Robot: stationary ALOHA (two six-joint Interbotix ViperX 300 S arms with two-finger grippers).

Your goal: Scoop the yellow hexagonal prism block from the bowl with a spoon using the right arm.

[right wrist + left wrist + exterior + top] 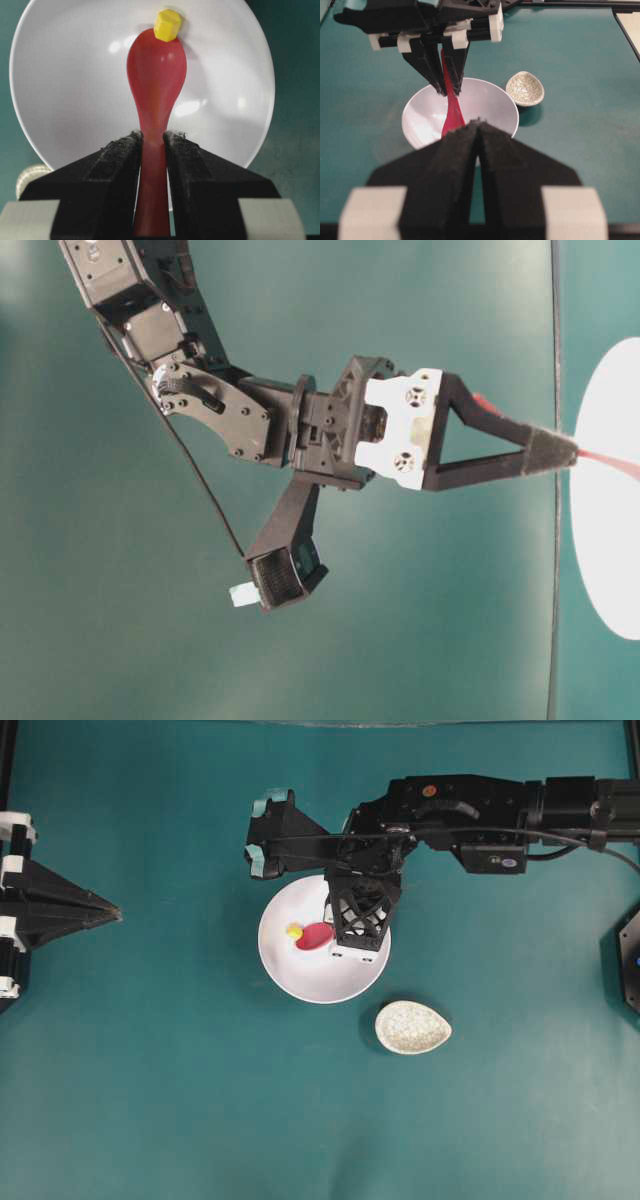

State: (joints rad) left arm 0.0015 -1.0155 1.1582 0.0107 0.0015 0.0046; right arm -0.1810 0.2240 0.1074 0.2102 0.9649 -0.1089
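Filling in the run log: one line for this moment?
right fingers: shut on spoon | spoon tip at yellow block, not scooped | in bowl | left fingers: shut, idle

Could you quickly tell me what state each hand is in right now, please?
Left hand: closed, holding nothing, parked away from the bowl.
Right hand: closed on the spoon handle, scoop in the bowl beside the yellow block.

Teal table [150, 1100]: bowl [300, 982], speckled dish [412, 1026]

Overhead looks straight down; both wrist views share bowl [420, 107].
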